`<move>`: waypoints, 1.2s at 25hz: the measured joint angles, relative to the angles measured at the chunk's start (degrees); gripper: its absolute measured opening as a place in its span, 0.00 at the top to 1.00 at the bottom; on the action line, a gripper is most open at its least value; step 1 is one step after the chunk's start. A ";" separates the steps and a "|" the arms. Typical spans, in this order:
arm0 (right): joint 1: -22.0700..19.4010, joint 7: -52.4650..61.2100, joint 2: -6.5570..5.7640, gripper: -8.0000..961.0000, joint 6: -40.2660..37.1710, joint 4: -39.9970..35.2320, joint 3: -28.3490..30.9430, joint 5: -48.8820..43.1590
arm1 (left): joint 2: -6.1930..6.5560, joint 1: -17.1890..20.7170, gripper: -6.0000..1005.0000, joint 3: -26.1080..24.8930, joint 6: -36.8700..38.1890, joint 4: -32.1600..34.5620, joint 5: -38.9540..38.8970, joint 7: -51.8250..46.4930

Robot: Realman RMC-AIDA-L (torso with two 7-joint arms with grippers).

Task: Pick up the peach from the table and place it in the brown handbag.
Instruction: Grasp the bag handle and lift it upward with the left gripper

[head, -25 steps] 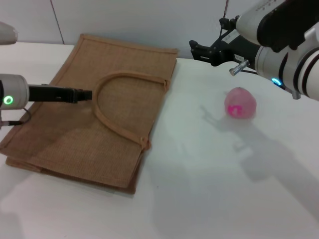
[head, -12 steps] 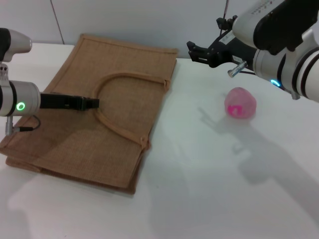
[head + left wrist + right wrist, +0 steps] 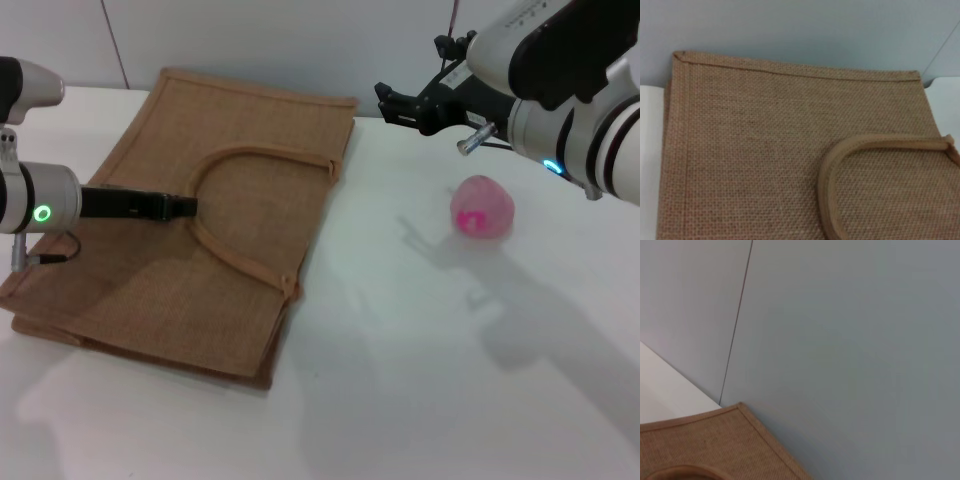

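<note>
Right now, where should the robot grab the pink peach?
Probably around its round middle, coming straight down from above. The peach sits alone on the bare table, apart from the bag, so fingers could close on opposite sides. The right gripper is nearest, up behind it; the left gripper is over the bag.

Plain pale grey-blue panelled wall (image 3: pixel 300 40) rises directly behind the broad flat white tabletop (image 3: pixel 420 380); thin dark vertical panel seam (image 3: pixel 113 45) near the wall's left end. Soft shadows on tabletop, lower right.
</note>
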 joint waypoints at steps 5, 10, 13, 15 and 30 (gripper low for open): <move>-0.01 0.02 0.00 0.10 0.00 -0.47 0.00 0.00 | 0.20 -0.39 0.78 0.05 0.90 -1.41 0.55 0.75; -0.07 0.05 0.00 0.10 -0.01 -0.78 0.00 0.00 | 0.18 -0.78 0.83 0.09 1.48 -1.69 1.22 0.63; -0.09 0.07 0.00 0.10 -0.02 -0.78 0.00 0.00 | 0.14 -0.80 0.86 0.09 1.62 -1.66 1.09 0.53; -0.09 0.07 0.00 0.10 -0.04 -0.78 0.00 -0.02 | 0.16 -0.84 0.88 0.09 1.76 -1.47 0.92 0.44; 0.56 0.10 -0.09 0.10 1.54 0.24 0.85 -1.56 | -0.01 -2.07 0.96 0.09 -5.36 6.29 0.86 0.28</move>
